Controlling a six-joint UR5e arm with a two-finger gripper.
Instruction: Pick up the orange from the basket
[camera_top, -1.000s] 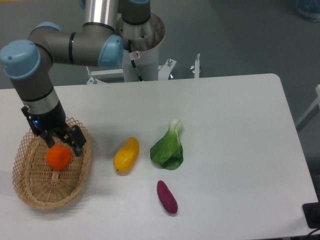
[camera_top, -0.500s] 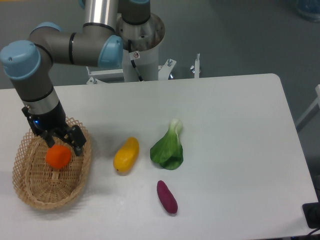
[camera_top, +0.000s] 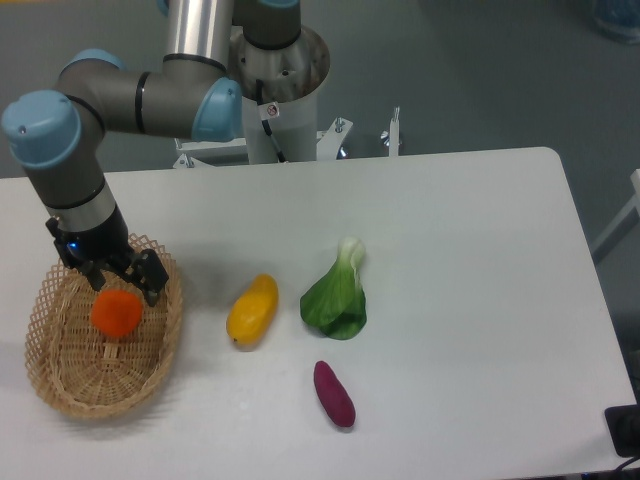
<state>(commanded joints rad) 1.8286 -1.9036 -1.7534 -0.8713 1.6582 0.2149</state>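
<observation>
The orange (camera_top: 116, 313), a small round orange-red fruit, is over the upper half of the oval wicker basket (camera_top: 62, 382) at the table's left edge. My gripper (camera_top: 124, 293) points down into the basket, its two dark fingers open above the orange. The wrist and gripper body hide the basket's far rim.
A yellow elongated fruit (camera_top: 252, 309) lies just right of the basket. A green leafy vegetable (camera_top: 337, 297) is beside it, and a purple sweet potato (camera_top: 334, 394) lies nearer the front. The robot base (camera_top: 280, 90) stands behind the table.
The gripper and wrist have shifted slightly down and to the left over the basket. The orange stays below the fingers and has barely moved.
</observation>
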